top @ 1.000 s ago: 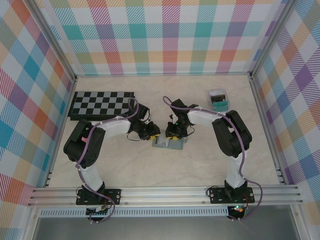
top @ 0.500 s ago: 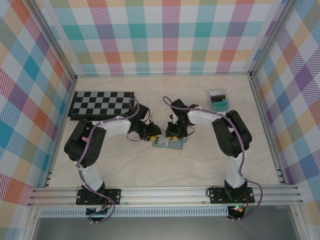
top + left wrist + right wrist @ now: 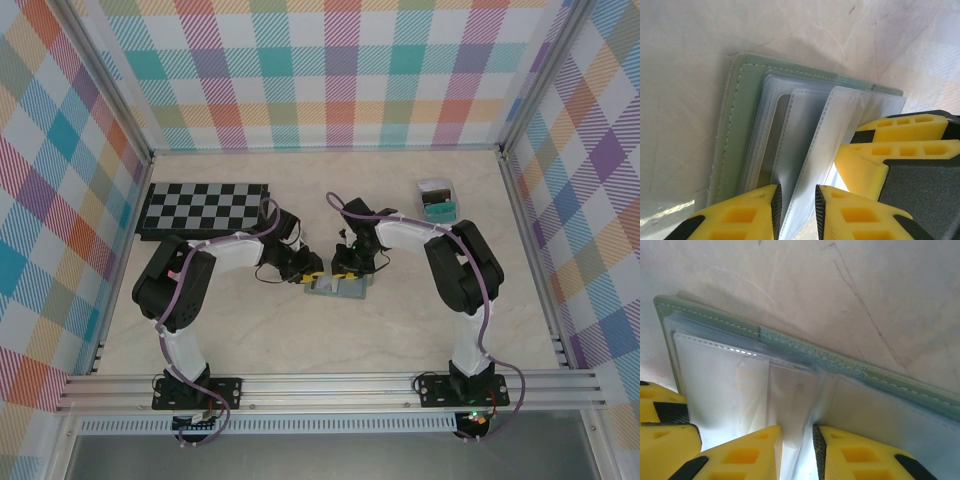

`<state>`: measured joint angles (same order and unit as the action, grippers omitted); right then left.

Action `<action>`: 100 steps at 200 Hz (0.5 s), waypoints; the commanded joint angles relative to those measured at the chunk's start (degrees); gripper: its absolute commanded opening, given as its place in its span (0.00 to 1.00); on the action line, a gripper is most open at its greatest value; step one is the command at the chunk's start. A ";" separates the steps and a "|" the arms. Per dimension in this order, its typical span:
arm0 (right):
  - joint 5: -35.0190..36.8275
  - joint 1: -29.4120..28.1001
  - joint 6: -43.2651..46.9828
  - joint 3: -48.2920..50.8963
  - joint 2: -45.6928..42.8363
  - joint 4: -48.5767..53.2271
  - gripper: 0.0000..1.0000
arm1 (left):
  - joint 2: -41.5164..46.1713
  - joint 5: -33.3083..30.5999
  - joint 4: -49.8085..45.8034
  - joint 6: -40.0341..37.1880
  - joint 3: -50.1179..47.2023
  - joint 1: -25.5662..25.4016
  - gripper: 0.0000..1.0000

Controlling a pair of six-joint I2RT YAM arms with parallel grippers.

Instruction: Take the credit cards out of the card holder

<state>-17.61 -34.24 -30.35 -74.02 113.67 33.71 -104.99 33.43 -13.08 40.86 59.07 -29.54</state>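
Observation:
The card holder (image 3: 335,288), sage green, lies open on the table between my two grippers. Its stitched green cover (image 3: 735,125) carries a fan of clear plastic sleeves (image 3: 805,130). My left gripper (image 3: 312,274) (image 3: 796,210) has its jaws narrowly apart, with a raised sleeve leaf loose between them. My right gripper (image 3: 346,270) (image 3: 797,452) is part open around a creased sleeve (image 3: 795,390) near the holder's spine (image 3: 805,352). Each wrist view catches the other gripper's yellow fingers (image 3: 890,145) (image 3: 662,427) close by. The credit cards are hidden in the sleeves; I make out none clearly.
A folded chessboard (image 3: 205,208) lies at the back left. A small clear box with teal and black contents (image 3: 437,199) stands at the back right. Plaid walls enclose the table on three sides.
My left gripper has crept a little lower. The card holder has stayed in place. The right arm stays put.

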 commanded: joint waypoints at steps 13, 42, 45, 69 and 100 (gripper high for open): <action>2.16 -0.37 1.25 2.03 3.76 0.11 0.26 | -0.90 2.12 1.03 -1.13 0.88 -0.08 0.24; 1.57 -0.41 1.40 2.04 3.45 -0.09 0.26 | -1.08 2.60 1.55 -1.13 0.96 -0.16 0.20; 1.48 -0.39 1.35 2.04 3.37 -0.16 0.26 | -1.09 2.67 1.56 -1.13 0.96 -0.17 0.20; 0.49 -0.39 1.30 2.60 1.52 -1.28 0.26 | -1.07 2.03 1.23 -1.33 1.01 -0.17 0.13; 2.05 -0.39 0.75 4.85 -4.13 -3.81 0.28 | 0.68 -1.14 -0.49 -2.73 0.70 -0.26 0.00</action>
<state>-18.00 -34.24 -30.35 -72.25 112.33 31.53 -105.38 34.00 -12.95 39.53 59.07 -29.58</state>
